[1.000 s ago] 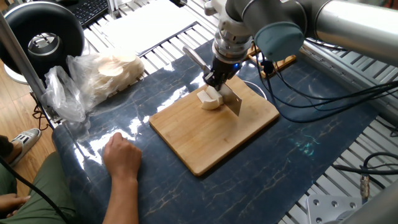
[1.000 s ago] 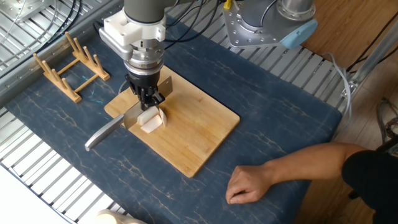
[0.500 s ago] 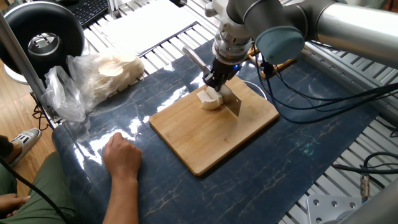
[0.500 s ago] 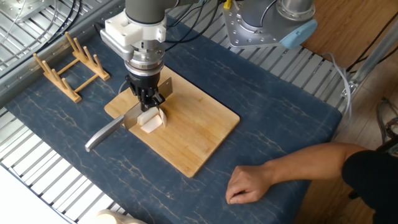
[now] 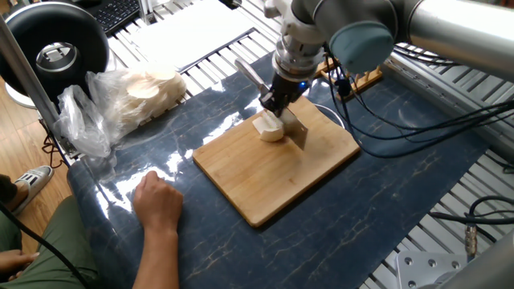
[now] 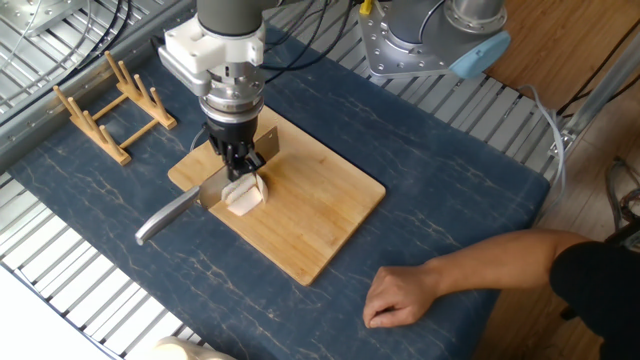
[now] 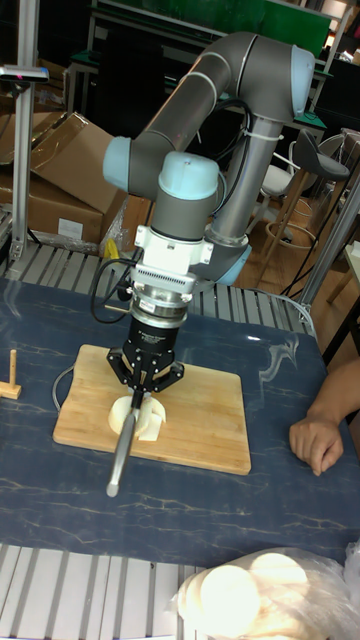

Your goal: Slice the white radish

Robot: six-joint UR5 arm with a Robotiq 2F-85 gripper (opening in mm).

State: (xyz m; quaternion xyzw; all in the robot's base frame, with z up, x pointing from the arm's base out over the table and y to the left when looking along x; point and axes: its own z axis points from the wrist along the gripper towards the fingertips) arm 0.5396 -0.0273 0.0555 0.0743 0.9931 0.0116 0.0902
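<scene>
The white radish lies on the wooden cutting board, a cream chunk split into pieces. My gripper stands straight above it, shut on a knife. The blade runs down into the radish, between its pieces. The grey handle sticks out past the board's edge. Where the blade's edge meets the board is hidden by the radish.
A person's hand rests on the blue mat near the board. A clear plastic bag of pale round slices lies to one side. A wooden rack stands beyond the board. Cables trail behind the arm.
My gripper has shifted a little sideways with the knife, at the same height. The person's hand has stayed put.
</scene>
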